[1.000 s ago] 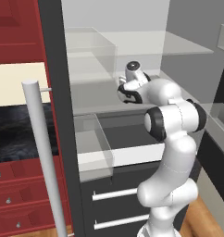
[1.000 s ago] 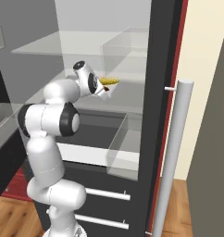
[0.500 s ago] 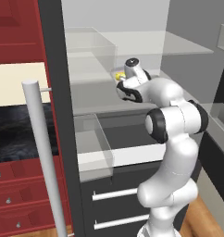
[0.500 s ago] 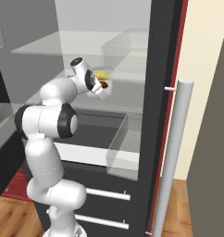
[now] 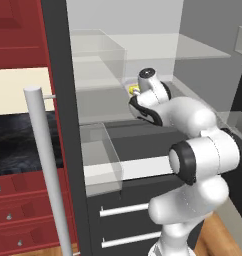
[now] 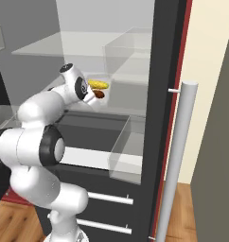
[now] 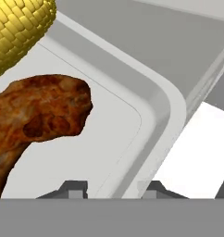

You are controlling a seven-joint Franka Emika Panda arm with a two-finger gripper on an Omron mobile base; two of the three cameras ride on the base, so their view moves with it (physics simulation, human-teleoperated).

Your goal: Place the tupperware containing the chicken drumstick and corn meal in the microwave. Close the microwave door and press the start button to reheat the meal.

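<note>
Stage: just after pickup. The tray (image 7: 155,115) has been lifted off a glass shelf (image 6: 130,109) inside an open fridge and is being drawn out. Carrying it to the microwave, closing that door and pressing start all appear left to do.

Gripper (image 7: 111,187): jaws partly closed, one fingertip (image 7: 73,187) inside the tray and the other outside, straddling its rim at a corner. They look clamped on the rim, though actual contact lies below the edge of the hand view.

Contents of tray:
- Drumstick (image 7: 37,115), one, dark reddish-brown, lying on the tray floor near the gripped rim.
- Corn (image 7: 16,23), one cob, yellow, just beyond the drumstick.

Surroundings:
- Tray, one.
- Clear bins, four: an upper and a lower one on each side.
- Fridge door handle (image 6: 175,160), one grey bar.
- Lower drawer pulls, two.
</note>
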